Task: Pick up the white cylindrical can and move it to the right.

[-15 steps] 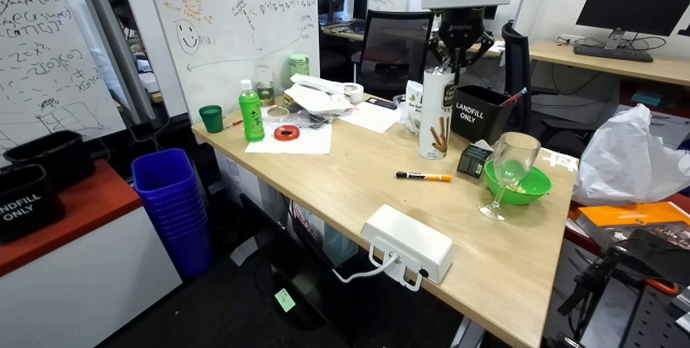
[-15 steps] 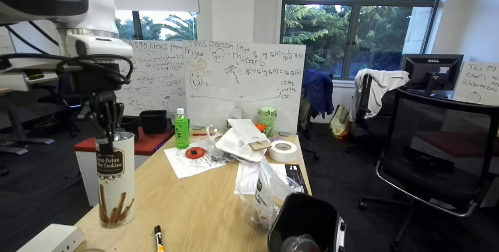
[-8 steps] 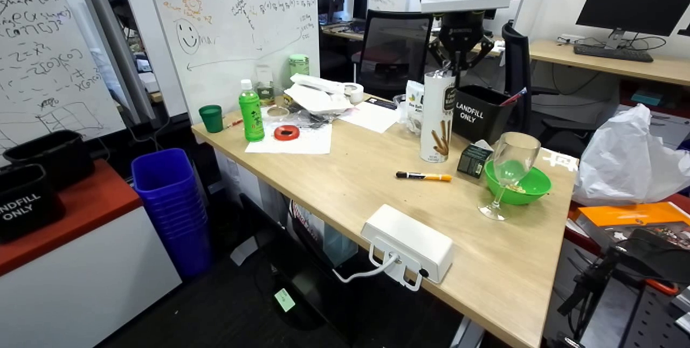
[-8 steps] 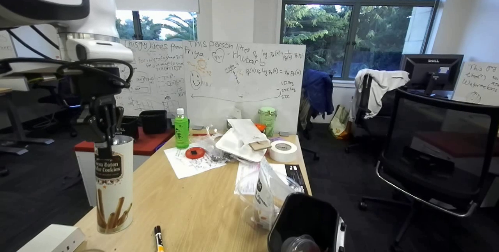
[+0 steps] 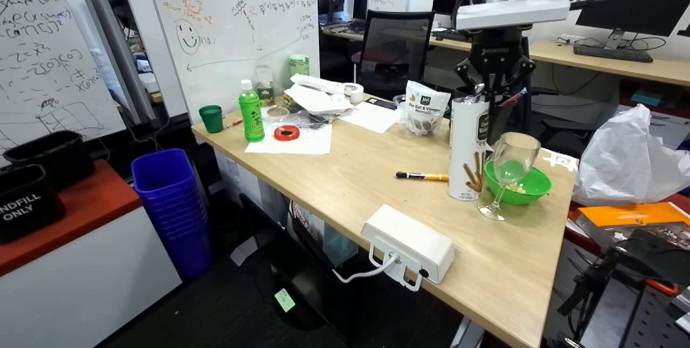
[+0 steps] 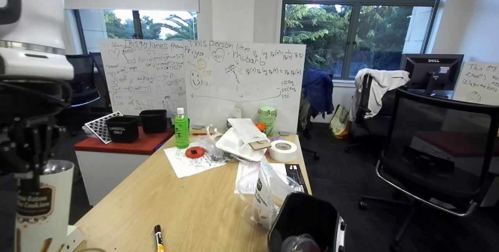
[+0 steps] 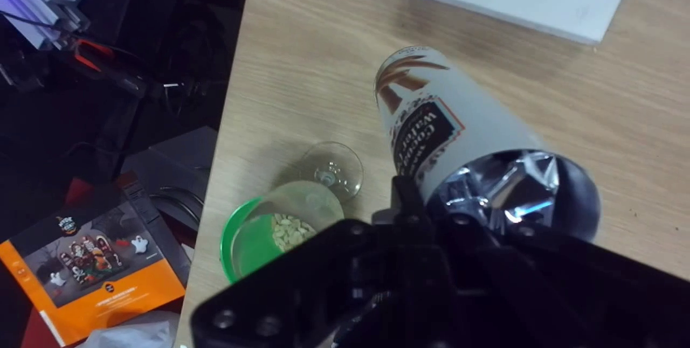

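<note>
The gripper (image 5: 485, 96) is clamped on the can (image 5: 464, 148) by its upper lip: 1 finger (image 6: 30, 183) lies against the outer wall, and its partner, as near as I can make out, reaches into the mouth. The can is close to upright, between the white box (image 5: 412, 240) and the stemmed glass (image 5: 515, 159); whether its base is clear of the table (image 5: 350, 192), I can't tell. I'd call this the carry, with the setting-down to come.

That glass is what makes me wince. With only the lip pinched, the can's lower end could swing on a quick move and knock the glass over, perhaps into the green bowl (image 5: 531, 192). The thin wall might slip if the squeeze is too light, or buckle if it's too hard. And a can this tall and narrow may topple if let go while it leans.

For the gap I'd trust the wrist view: bare table shows there between can and glass, while an exterior view runs the can's edge up against the bowl as if they touched. The wrist view also looks down onto crumpled foil (image 7: 531, 186) in the mouth. The inside of the black bin (image 6: 312, 213) shows only in an exterior view that cuts off the can's foot.
</note>
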